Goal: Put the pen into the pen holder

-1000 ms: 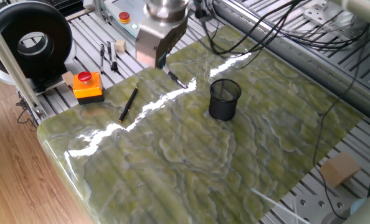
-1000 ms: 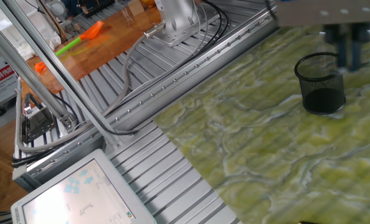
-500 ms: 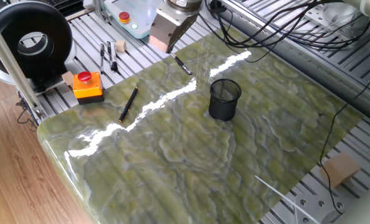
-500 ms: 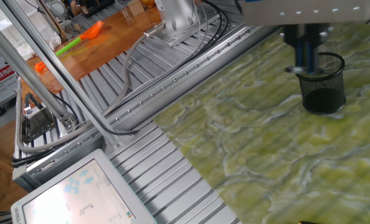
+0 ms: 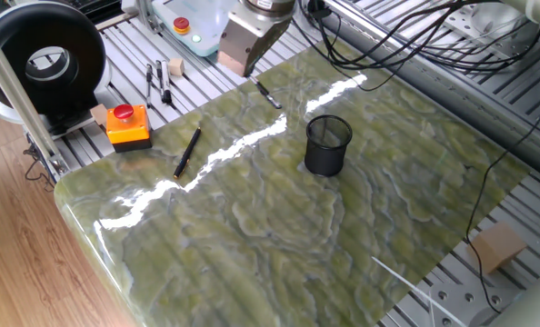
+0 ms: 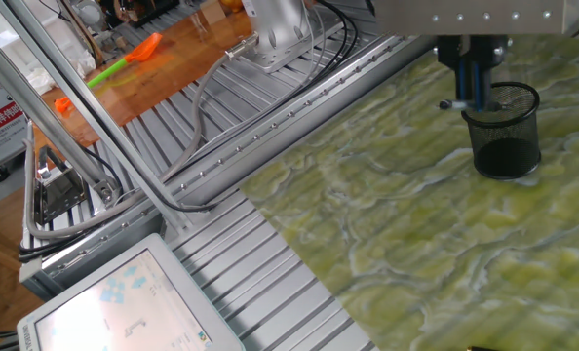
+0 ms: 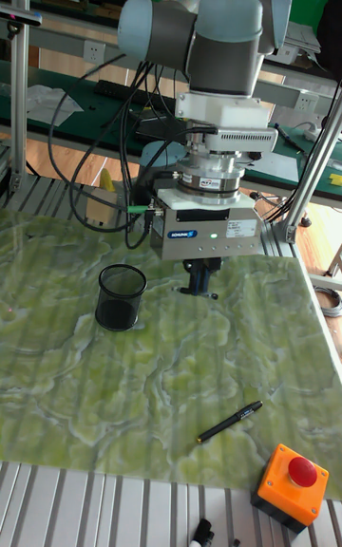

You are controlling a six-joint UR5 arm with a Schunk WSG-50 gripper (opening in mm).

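While clamping the silver-grey pen (image 5: 267,95) crosswise, carrying it clear of the green marbled tabletop (image 5: 279,236), near but short of the mesh pen holder (image 5: 328,145). Pinching the barrel between the gripper (image 7: 199,279) fingers, closed to a narrow gap. Holding the pen roughly level, a grasp suited to lifting off a flat surface; probably needing tilting upright before lowering. Passing well apart from the black pen (image 5: 187,151) and the emergency-stop button (image 5: 127,123).

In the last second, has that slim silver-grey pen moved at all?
Yes. The slim silver-grey pen, gripped by the gripper, has risen and shifted slightly closer to the black wire-mesh pen holder, toward the marbled green table's far edge.
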